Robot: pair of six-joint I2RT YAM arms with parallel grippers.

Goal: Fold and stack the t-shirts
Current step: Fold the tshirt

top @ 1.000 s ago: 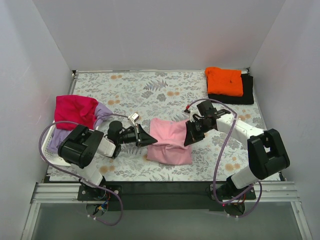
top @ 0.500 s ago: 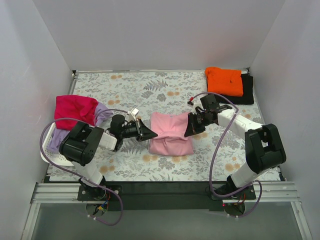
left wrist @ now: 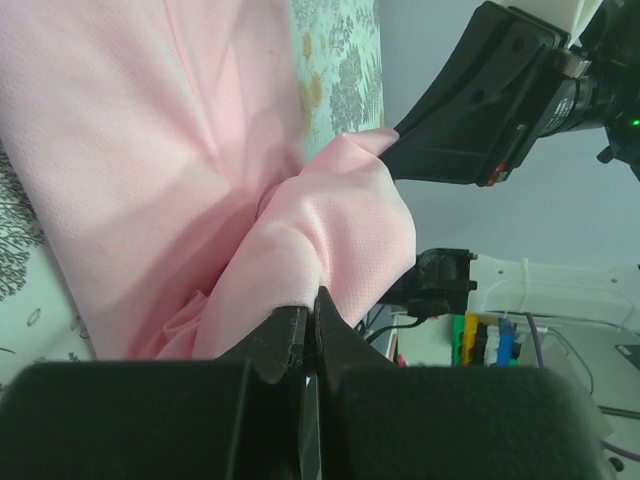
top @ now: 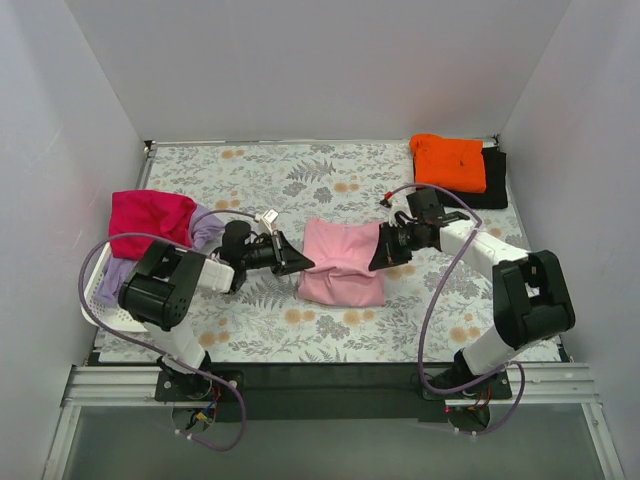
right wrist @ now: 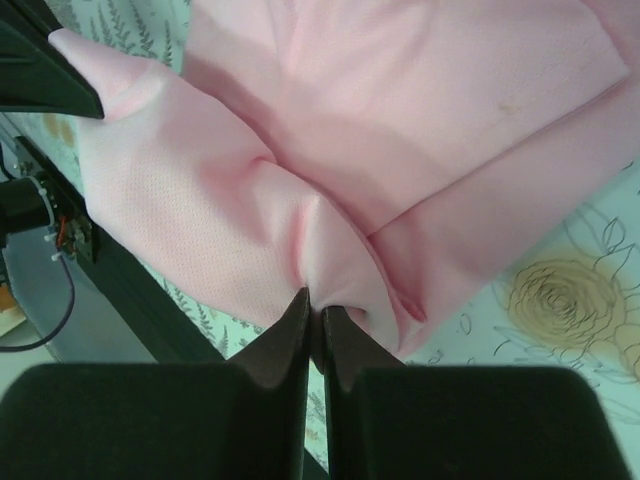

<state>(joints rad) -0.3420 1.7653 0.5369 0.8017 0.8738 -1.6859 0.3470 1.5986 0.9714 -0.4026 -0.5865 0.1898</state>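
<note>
Top external view: I count five shirts and my two grippers. One light pink shirt [top: 342, 262] lies folded in the middle of the flowered worktop [top: 300, 180]. One orange shirt [top: 450, 162] sits folded on one black shirt [top: 497, 178] in the corner at about 1 o'clock. One magenta-red shirt [top: 150, 220] and one lavender shirt [top: 207, 228] are heaped at about 9 o'clock, over a white basket [top: 97, 300].

My left gripper [top: 298, 266] meets the pink shirt at its 9 o'clock edge, and my right gripper [top: 380, 260] meets it at its 3 o'clock edge, so the shirt lies between the two.

From the left wrist, my left gripper [left wrist: 310, 330] is closed to a thin slit, pinching a bunched fold of the pink shirt [left wrist: 150, 150] between its fingertips. My other gripper's dark fingers show at about 1 o'clock, touching the same raised fold.

From the right wrist, my right gripper [right wrist: 312, 320] is likewise nearly closed, its fingertips clamped on a gathered ridge of the pink shirt [right wrist: 400, 120]. The rest of the cloth lies flat on the worktop beyond. A dark finger of my left gripper shows at about 10 o'clock, at the far end of that ridge.
</note>
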